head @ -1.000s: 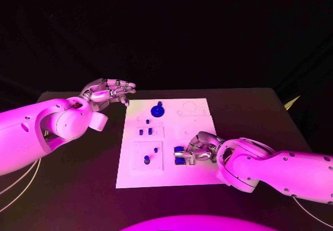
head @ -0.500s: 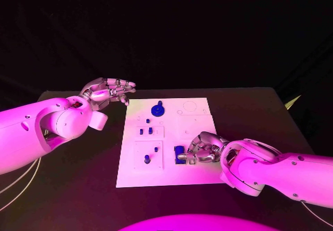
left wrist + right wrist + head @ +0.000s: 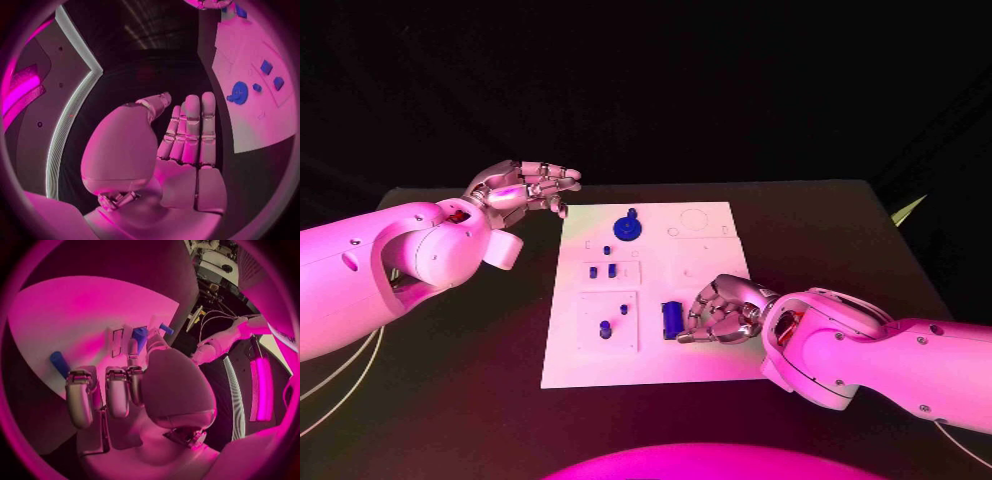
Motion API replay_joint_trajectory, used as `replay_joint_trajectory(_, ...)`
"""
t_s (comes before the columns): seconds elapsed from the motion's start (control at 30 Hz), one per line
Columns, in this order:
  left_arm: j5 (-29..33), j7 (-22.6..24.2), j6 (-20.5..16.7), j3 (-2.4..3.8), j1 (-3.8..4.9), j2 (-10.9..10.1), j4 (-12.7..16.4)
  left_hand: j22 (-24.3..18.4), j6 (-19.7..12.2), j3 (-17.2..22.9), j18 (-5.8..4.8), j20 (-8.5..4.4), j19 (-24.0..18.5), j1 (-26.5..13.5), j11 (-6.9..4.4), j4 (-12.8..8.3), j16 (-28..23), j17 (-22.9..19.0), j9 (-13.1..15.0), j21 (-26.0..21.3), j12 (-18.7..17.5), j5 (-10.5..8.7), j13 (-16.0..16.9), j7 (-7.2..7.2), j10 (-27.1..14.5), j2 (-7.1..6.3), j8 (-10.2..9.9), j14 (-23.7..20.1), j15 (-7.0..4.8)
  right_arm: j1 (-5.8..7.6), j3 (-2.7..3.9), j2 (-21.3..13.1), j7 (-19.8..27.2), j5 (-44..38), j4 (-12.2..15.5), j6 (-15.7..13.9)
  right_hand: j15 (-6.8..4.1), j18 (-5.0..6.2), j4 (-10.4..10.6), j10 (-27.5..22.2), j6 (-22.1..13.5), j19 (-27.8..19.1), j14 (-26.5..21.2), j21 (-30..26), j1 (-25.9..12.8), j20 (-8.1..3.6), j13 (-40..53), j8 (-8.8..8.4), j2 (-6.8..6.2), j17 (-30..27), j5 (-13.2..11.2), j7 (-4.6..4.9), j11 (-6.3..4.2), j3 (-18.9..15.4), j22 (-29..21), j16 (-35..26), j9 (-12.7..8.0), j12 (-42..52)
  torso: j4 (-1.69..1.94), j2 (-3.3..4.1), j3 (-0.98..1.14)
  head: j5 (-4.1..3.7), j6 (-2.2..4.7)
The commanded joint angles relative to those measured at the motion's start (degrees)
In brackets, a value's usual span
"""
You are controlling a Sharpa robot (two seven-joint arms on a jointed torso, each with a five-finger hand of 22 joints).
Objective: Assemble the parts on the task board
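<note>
Head view first: we see our right hand above the white board, fingers curled beside a long blue piece that lies just on its inner side, long axis running away from us. It does not hold it. Our left hand hovers off the board's far corner, fingers extended, holding nothing. A second ago the piece looked shorter, partly under the fingers.

Right wrist view: fingertips hover above the board.
</note>
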Motion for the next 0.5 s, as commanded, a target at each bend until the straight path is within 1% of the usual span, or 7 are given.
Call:
replay_joint_trajectory(0.03,0.27,0.30,0.71,0.03,0.03,0.05,0.17,-0.09,-0.40,-0.14,0.82,-0.07,0.52,-0.31,0.05,0.24,-0.19,-0.10,-0.05,-0.15,0.39,-0.04,-0.04,-0.11,-0.40,0.32,-0.19,0.15,0.43,-0.04,-0.01,0.38,0.59,-1.08,-0.41,1.59,-0.31,-0.38,0.24,3.75,0.43,5.99,5.10,0.26,0.60,-0.41,12.34,-0.18,0.09,11.08,0.55,-0.18,-0.44,0.70,15.08,0.16,-0.10,0.27,0.04,0.04,-0.03,0.01,-0.01)
replay_joint_trajectory(0.17,0.27,0.29,0.75,0.03,0.03,0.05,0.18,-0.11,-0.39,-0.12,0.82,-0.07,0.54,-0.28,0.05,0.25,-0.19,-0.11,-0.05,-0.17,0.42,-0.04,-0.05,-0.12,-0.40,0.37,-0.18,0.15,0.42,-0.09,-0.01,1.13,-0.01,-1.43,-1.26,1.27,-0.38,-0.38,0.66,3.83,0.74,5.99,5.11,0.26,0.51,-0.47,12.43,-0.11,0.54,11.15,0.76,-0.27,-0.52,1.16,15.08,0.18,-0.14,0.41,0.08,0.03,-0.03,-0.06,-0.03)
replay_joint_trajectory(0.23,0.27,0.29,0.78,0.03,0.03,0.04,0.18,-0.11,-0.39,-0.12,0.82,-0.07,0.54,-0.28,0.05,0.25,-0.19,-0.11,-0.05,-0.17,0.42,-0.04,-0.05,-0.12,-0.40,0.37,-0.18,0.15,0.42,-0.18,-0.02,1.63,-0.35,-1.68,-1.77,1.11,-0.44,-0.38,0.84,3.85,1.01,5.99,5.12,0.26,0.25,-0.52,12.44,-0.01,0.98,11.16,0.95,-0.38,-0.61,1.49,15.08,0.19,-0.15,0.42,0.11,0.03,-0.02,-0.01,-0.05)
replay_joint_trajectory(0.3,0.28,0.27,0.81,0.02,0.03,0.03,0.19,-0.11,-0.39,-0.12,0.82,-0.07,0.54,-0.28,0.05,0.25,-0.19,-0.11,-0.05,-0.17,0.42,-0.04,-0.05,-0.12,-0.40,0.37,-0.18,0.15,0.42,-0.35,-0.02,2.02,-0.77,-2.08,-2.21,0.83,-0.46,-0.38,0.83,3.87,1.08,5.99,5.12,0.26,0.24,-0.53,12.46,0.02,1.08,11.18,0.99,-0.42,-0.64,1.57,15.08,0.19,-0.14,0.46,0.16,0.06,0.01,0.00,-0.12)
replay_joint_trajectory(0.33,0.28,0.25,0.82,0.02,0.03,0.02,0.19,-0.11,-0.39,-0.12,0.82,-0.07,0.54,-0.28,0.05,0.25,-0.19,-0.11,-0.05,-0.17,0.42,-0.04,-0.05,-0.12,-0.40,0.37,-0.18,0.15,0.42,-0.42,-0.01,2.13,-0.93,-2.21,-2.36,0.66,-0.51,-0.38,0.81,3.88,1.21,5.99,5.12,0.26,0.26,-0.57,12.47,0.08,1.38,11.19,1.06,-0.51,-0.71,1.80,15.08,0.20,-0.14,0.47,0.17,0.06,0.01,-0.01,-0.14)
replay_joint_trajectory(0.43,0.28,0.17,0.86,0.02,0.03,-0.04,0.20,-0.11,-0.39,-0.12,0.82,-0.07,0.54,-0.28,0.05,0.25,-0.19,-0.11,-0.05,-0.17,0.42,-0.04,-0.05,-0.12,-0.40,0.37,-0.18,0.15,0.42,-0.56,-0.01,2.33,-1.37,-2.52,-2.76,0.01,-0.59,-0.38,0.85,3.91,1.39,5.99,5.12,0.26,0.13,-0.62,12.50,0.18,1.76,11.19,1.06,-0.60,-0.79,2.04,15.08,0.19,-0.11,0.51,0.14,0.04,-0.02,0.06,-0.26)
replay_joint_trajectory(0.5,0.28,0.14,0.84,0.02,0.03,-0.07,0.18,-0.12,-0.38,-0.13,0.82,-0.07,0.55,-0.31,0.05,0.29,-0.19,-0.11,-0.05,-0.19,0.43,-0.04,-0.06,-0.11,-0.39,0.39,-0.17,0.15,0.43,-0.61,-0.01,2.38,-1.54,-2.65,-2.95,-0.32,-0.65,-0.38,0.93,3.91,1.55,5.99,5.13,0.26,-0.32,-0.68,12.49,0.30,2.13,11.23,1.11,-0.66,-0.85,2.17,15.08,0.20,-0.08,0.48,0.06,0.02,-0.04,0.15,-0.31)
